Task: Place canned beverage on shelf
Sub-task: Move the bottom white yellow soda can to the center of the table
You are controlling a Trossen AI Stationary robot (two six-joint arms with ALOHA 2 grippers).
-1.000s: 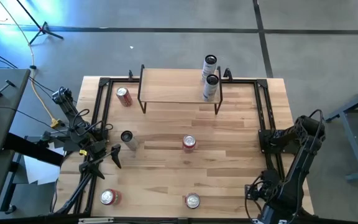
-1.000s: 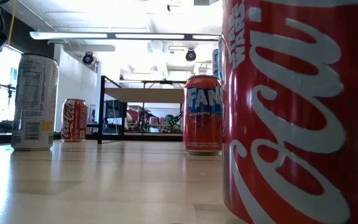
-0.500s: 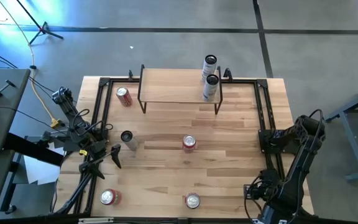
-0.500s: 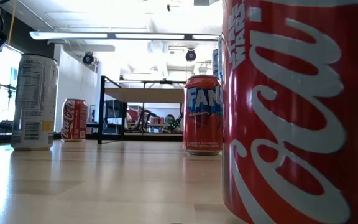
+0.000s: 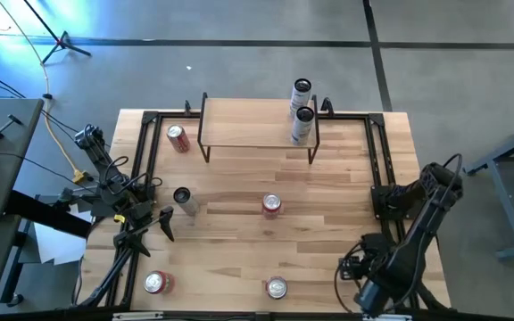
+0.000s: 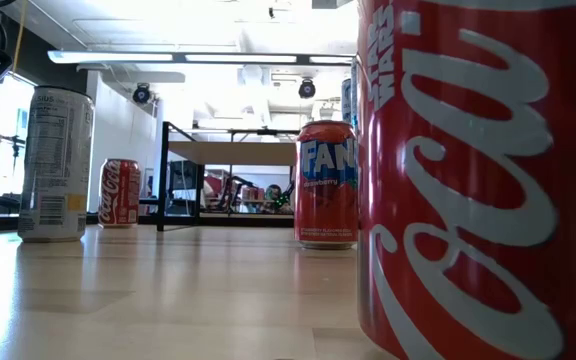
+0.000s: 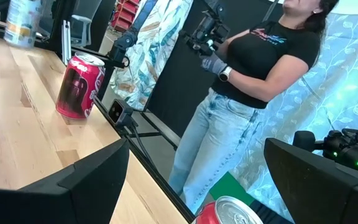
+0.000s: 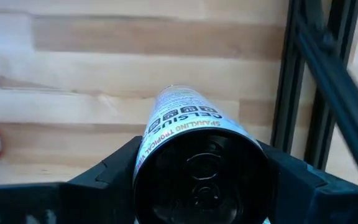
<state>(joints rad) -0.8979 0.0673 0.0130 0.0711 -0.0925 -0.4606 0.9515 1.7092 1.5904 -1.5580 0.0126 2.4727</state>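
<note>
Right gripper (image 8: 197, 186): I see its fingers clamped on a sparkling-water can (image 8: 188, 134), near right tabletop (image 5: 346, 178).
Left gripper (image 7: 191, 180): fingers spread wide, empty.
Shelf (image 5: 248, 120): two tall cans (image 5: 302, 120) at its right end.

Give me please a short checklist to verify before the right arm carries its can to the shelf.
1. Grip: right gripper is shut on the sparkling water can, one finger on each side: ok.
2. Can free of the table: cannot tell.
3. Free place on the shelf: its left and middle are bare; two slim cans stand at its right end: ok.
4. Obstacles on the way: the red can stands mid-table between gripper and shelf: not ok, go around or above it.
5. Left gripper: open, waiting at the table's left side, away from the path: ok.
</note>
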